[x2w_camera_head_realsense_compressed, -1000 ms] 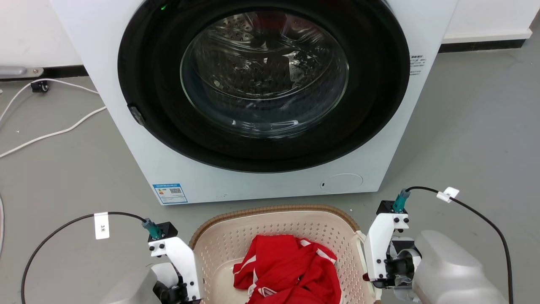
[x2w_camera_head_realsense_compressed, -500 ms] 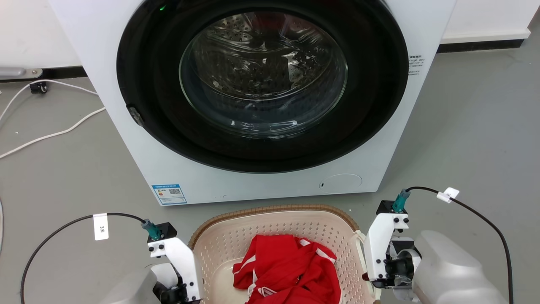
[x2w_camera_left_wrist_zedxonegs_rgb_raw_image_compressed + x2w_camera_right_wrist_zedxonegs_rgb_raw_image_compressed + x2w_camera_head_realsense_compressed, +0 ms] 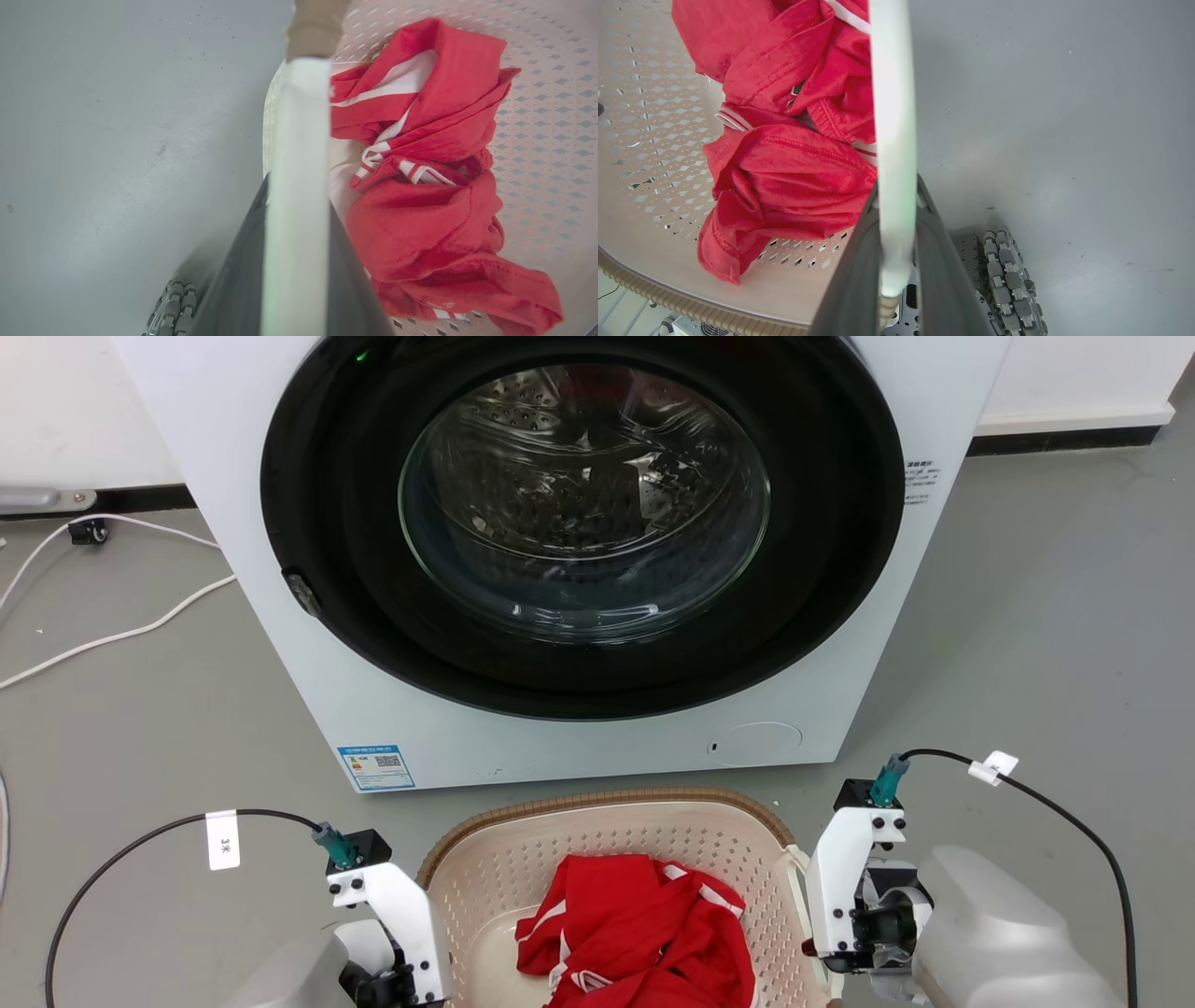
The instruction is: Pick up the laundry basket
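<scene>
The laundry basket [image 3: 607, 800] is cream, perforated plastic with a brown woven-look rim, and sits low in the middle of the head view with a red garment [image 3: 644, 933] inside. My left gripper [image 3: 296, 196] is shut on the white left handle [image 3: 294, 140], a dark finger on each side of it. My right gripper [image 3: 897, 186] is shut the same way on the white right handle [image 3: 893, 116]. The red garment [image 3: 420, 186] lies bunched on the basket floor [image 3: 649, 121]. In the head view the wrist mounts stand at both basket sides and hide the fingers.
A white front-loading washer [image 3: 280, 644] with its round glass door [image 3: 583, 504] closed stands just beyond the basket. White cables [image 3: 121, 630] trail over the grey floor at the left. Roller wheels of my base [image 3: 1008, 275] show beside the right finger.
The washer sits very slightly differently in the picture, a small camera shift. Both grippers and the basket keep the same places relative to each other.
</scene>
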Robot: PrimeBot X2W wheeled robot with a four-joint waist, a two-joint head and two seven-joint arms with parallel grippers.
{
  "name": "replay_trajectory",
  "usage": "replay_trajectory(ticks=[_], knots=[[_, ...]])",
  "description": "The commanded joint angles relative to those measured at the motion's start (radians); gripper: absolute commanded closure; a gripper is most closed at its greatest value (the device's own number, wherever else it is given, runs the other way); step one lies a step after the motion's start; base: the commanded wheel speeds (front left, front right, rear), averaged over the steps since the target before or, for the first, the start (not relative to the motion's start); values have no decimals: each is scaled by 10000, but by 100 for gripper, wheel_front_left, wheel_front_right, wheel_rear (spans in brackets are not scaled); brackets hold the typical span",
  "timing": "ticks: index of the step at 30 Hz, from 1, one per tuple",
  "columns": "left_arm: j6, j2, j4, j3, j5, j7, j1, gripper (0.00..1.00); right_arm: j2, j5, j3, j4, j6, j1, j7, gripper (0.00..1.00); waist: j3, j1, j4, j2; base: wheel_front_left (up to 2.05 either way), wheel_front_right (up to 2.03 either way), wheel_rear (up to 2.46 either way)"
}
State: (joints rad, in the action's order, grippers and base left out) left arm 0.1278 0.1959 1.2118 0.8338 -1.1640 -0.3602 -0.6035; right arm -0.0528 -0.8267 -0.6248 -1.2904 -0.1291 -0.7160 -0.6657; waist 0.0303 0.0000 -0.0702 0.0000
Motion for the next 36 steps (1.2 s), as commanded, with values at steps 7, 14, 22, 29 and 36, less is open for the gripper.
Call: replay_trajectory(ticks=[7, 14, 22, 29, 36], knots=[[51, -131, -47, 91, -127, 60, -67, 100, 48, 15, 102, 28, -28, 104, -44, 100, -37, 0, -5, 0, 0, 0, 0], [51, -118, -21, 139, -229, 133, -45, 100, 49, 33, 161, 29, -28, 171, -111, 100, -47, 0, -17, 0, 0, 0, 0], [49, -110, 4, 207, -315, 195, -96, 100, 49, 35, 196, 27, -28, 251, -213, 100, -33, 0, -2, 0, 0, 0, 0], [49, -105, 26, 256, -366, 232, -122, 100, 50, 7, 216, 27, -28, 262, -308, 100, -17, 0, -5, 0, 0, 0, 0], [49, -84, 49, 323, -425, 267, -130, 100, 50, -35, 235, 26, -28, 277, -334, 100, -3, 0, -13, 0, 0, 0, 0]])
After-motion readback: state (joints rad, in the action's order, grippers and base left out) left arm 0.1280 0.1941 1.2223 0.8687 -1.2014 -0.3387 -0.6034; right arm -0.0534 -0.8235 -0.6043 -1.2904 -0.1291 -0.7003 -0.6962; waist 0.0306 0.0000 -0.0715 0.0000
